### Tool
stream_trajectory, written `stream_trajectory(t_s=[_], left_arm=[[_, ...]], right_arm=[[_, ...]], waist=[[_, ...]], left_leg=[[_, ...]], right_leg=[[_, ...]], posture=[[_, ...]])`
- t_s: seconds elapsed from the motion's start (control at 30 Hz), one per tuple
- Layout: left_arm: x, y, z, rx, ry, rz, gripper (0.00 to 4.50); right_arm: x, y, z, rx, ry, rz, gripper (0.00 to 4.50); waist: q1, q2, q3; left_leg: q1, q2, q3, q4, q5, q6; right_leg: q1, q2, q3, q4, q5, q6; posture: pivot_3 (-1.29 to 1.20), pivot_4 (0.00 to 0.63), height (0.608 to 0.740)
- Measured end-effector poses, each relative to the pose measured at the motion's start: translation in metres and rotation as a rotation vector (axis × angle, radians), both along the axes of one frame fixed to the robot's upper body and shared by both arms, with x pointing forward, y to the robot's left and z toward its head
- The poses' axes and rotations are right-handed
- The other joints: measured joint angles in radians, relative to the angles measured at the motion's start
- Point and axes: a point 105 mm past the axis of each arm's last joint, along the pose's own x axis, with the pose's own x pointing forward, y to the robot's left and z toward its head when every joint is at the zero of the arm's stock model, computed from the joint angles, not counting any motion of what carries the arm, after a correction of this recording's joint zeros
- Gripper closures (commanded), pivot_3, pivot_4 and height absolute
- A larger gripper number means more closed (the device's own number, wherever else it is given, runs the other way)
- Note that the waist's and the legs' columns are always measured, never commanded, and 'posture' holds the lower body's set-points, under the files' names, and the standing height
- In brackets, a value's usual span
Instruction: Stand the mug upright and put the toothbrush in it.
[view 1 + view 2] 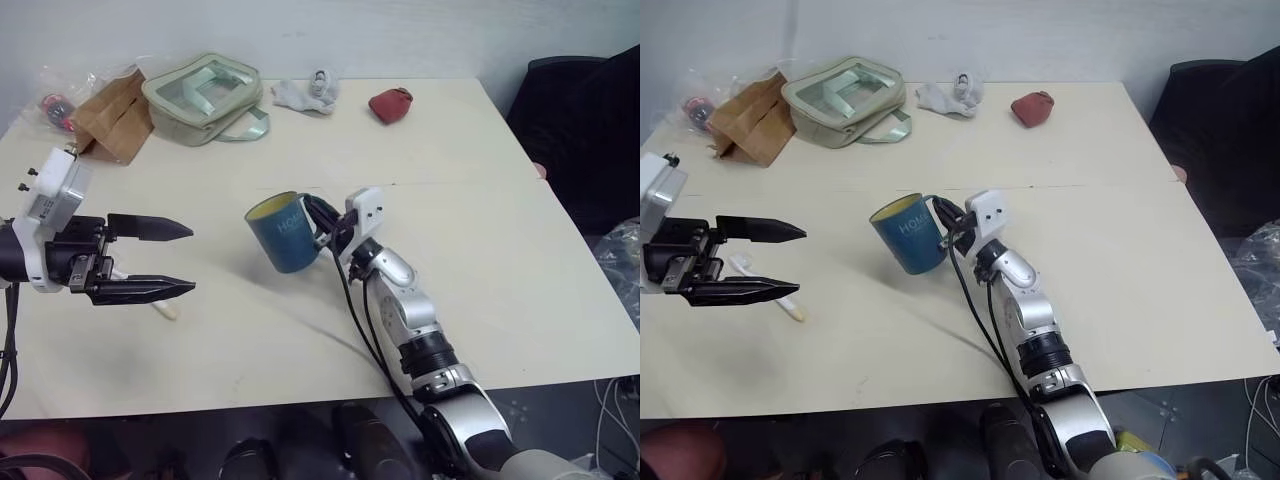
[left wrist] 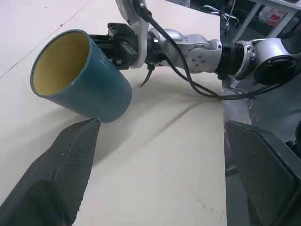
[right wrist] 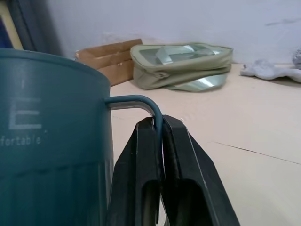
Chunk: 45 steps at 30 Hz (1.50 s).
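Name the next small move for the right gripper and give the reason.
Probably finish tipping the mug upright and settle its base flat on the table. The right gripper pinches the mug's handle, and the mug leans with its mouth angled up and sideways. The toothbrush lies on the table under the open left gripper.

Soft, even light falls from overhead, so the cream bench (image 1: pixel 480 250) reads bright without glare. Shadows are faint: a pale grey one lies on the bench under the right arm, just behind its jaws, and a dim patch sits under the mug (image 1: pixel 285 232) those jaws hold. In the left wrist view the mug (image 2: pixel 80 75) is sharp, while the 2 black fingers (image 2: pixel 61 174) in the foreground are soft and out of focus. In the right wrist view the fingers (image 3: pixel 141 174) and the mug's handle (image 3: pixel 141 104) are fairly crisp; the bag (image 3: pixel 181 66) beyond them is slightly soft. The head views darken toward the lower edge.
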Motion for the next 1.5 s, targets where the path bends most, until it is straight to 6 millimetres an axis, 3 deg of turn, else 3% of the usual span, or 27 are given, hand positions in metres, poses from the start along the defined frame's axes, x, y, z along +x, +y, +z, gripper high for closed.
stream_trajectory(t_s=[0.23, 0.33, 0.4, 0.63, 0.77, 0.9, 1.0, 1.1, 1.27, 1.43, 1.5], left_arm=[[-0.001, 0.001, -0.004, 0.001, 0.018, 0.003, 0.00], [-0.002, 0.001, -0.007, 0.004, 0.030, 0.003, 0.00], [-0.002, 0.000, -0.008, 0.008, 0.028, 0.000, 0.00], [-0.006, -0.005, -0.017, -0.016, 0.054, 0.027, 0.00], [-0.009, -0.004, -0.021, -0.040, 0.038, 0.115, 0.00], [-0.006, 0.008, -0.020, -0.095, -0.019, 0.341, 0.00], [-0.003, 0.022, -0.018, -0.148, -0.058, 0.567, 0.00], [-0.003, 0.033, -0.023, -0.197, -0.046, 0.762, 0.00], [0.005, 0.054, -0.043, -0.328, 0.049, 1.112, 0.00], [0.016, 0.080, -0.065, -0.273, 0.108, 1.442, 0.00], [0.024, 0.082, -0.069, -0.265, 0.121, 1.522, 0.00]], right_arm=[[-0.010, -0.015, -0.021, -0.004, 0.036, 0.026, 1.44], [-0.012, -0.025, -0.019, -0.022, 0.027, 0.015, 0.46], [-0.013, -0.030, -0.017, -0.038, 0.024, 0.006, 0.03], [-0.024, -0.056, -0.025, -0.148, 0.054, -0.029, 0.03], [-0.045, -0.085, -0.031, -0.260, 0.117, -0.026, 0.03], [-0.077, -0.131, -0.004, -0.340, 0.181, 0.021, 0.03], [-0.108, -0.147, 0.028, -0.392, 0.199, 0.127, 0.03], [-0.132, -0.149, 0.051, -0.435, 0.209, 0.241, 0.03], [-0.160, -0.141, 0.075, -0.530, 0.190, 0.446, 0.03], [-0.173, -0.135, 0.092, -0.584, 0.137, 0.566, 0.03], [-0.171, -0.134, 0.103, -0.587, 0.095, 0.570, 0.03]], waist=[[-0.012, 0.000, 0.000], [-0.016, 0.000, 0.000], [-0.017, 0.000, 0.000], [-0.015, 0.000, 0.000], [-0.004, 0.001, 0.000], [0.019, 0.001, 0.001], [0.036, 0.000, 0.000], [0.043, -0.001, 0.000], [0.070, -0.003, -0.001], [0.096, -0.005, -0.002], [0.103, -0.006, -0.002]], left_leg=[[0.000, 0.000, -0.002, 0.000, 0.000, 0.000], [0.001, 0.000, -0.004, 0.000, 0.000, 0.000], [0.002, 0.000, -0.004, 0.000, 0.000, -0.001], [0.002, 0.000, -0.009, 0.000, 0.000, -0.001], [0.002, 0.000, -0.009, 0.000, 0.000, -0.001], [0.003, -0.001, -0.010, 0.001, -0.001, -0.001], [0.007, -0.001, -0.014, 0.000, -0.001, -0.001], [0.010, -0.001, -0.022, 0.000, -0.001, -0.001], [0.008, -0.003, -0.027, 0.002, -0.002, 0.001], [0.007, -0.003, -0.027, 0.002, -0.002, 0.001], [0.007, -0.003, -0.027, 0.003, -0.002, 0.001]], right_leg=[[0.000, 0.000, 0.000, 0.002, 0.000, 0.000], [0.000, 0.000, 0.000, 0.002, -0.001, -0.001], [0.000, 0.000, 0.000, 0.002, -0.001, -0.001], [0.001, -0.001, 0.001, 0.002, -0.001, -0.002], [0.001, -0.002, 0.002, 0.002, -0.001, -0.002], [0.001, -0.001, 0.004, 0.001, -0.001, -0.001], [0.007, 0.001, 0.008, 0.000, -0.001, -0.001], [0.018, 0.001, 0.006, -0.007, -0.001, -0.001], [0.021, 0.000, 0.002, -0.013, 0.001, 0.002], [0.021, -0.001, 0.002, -0.016, 0.002, 0.003], [0.022, -0.002, 0.002, -0.016, 0.002, 0.003]], posture=[[0.00, 0.150, 0.740], [0.00, 0.150, 0.740], [0.00, 0.150, 0.740], [0.00, 0.150, 0.740], [0.00, 0.150, 0.740], [0.00, 0.150, 0.740], [0.00, 0.150, 0.740], [0.00, 0.150, 0.740], [0.00, 0.150, 0.740], [0.00, 0.150, 0.740], [0.00, 0.150, 0.740]])
